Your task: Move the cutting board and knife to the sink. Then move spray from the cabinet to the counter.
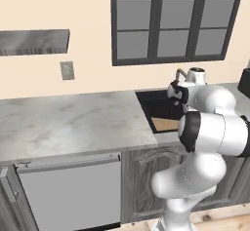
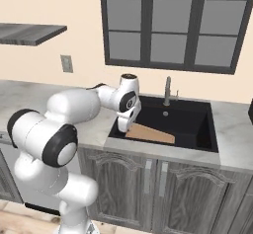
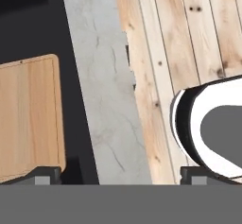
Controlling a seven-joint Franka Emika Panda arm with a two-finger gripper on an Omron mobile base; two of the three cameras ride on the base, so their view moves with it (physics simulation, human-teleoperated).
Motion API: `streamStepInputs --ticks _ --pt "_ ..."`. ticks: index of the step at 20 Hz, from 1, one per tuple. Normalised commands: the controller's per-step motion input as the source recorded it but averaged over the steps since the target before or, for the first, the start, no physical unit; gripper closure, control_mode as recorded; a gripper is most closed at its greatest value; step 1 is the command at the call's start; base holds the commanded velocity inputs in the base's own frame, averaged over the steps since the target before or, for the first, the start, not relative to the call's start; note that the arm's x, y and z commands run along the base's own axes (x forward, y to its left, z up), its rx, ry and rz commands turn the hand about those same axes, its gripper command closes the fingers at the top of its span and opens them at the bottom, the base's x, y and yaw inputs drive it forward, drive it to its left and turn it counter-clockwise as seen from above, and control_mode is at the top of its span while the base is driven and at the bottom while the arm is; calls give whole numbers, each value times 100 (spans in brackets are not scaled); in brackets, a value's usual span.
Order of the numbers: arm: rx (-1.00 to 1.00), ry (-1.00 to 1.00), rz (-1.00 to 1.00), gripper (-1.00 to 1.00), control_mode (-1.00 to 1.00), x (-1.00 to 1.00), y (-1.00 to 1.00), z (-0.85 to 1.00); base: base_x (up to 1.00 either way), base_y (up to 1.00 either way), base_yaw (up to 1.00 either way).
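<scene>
Now cutting board (image 3: pixel 28 116) flat in sink (image 2: pixel 197 124), beside left finger; gripper (image 3: pixel 118 173) spread wide, empty.

cutting board (image 2: pixel 149 134) in sink (image 2: pixel 197 129) | faucet (image 2: pixel 168 91) behind sink

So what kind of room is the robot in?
It looks like a kitchen. There's a black sink with a silver tap set in a grey marble counter, grey wooden cupboards underneath, and a tan wooden cutting board lying in the sink.
</scene>
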Motion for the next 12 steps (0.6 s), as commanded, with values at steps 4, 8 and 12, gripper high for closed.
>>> streamStepInputs --ticks 4,8,12 --pt "0 6 0 -100 -100 -1 1 0 0 0 0" --pt "0 0 0 -100 -100 0 0 0 0 0 0" --pt "0 -2 -12 -100 100 -14 0 -1 -34 -3 -27"
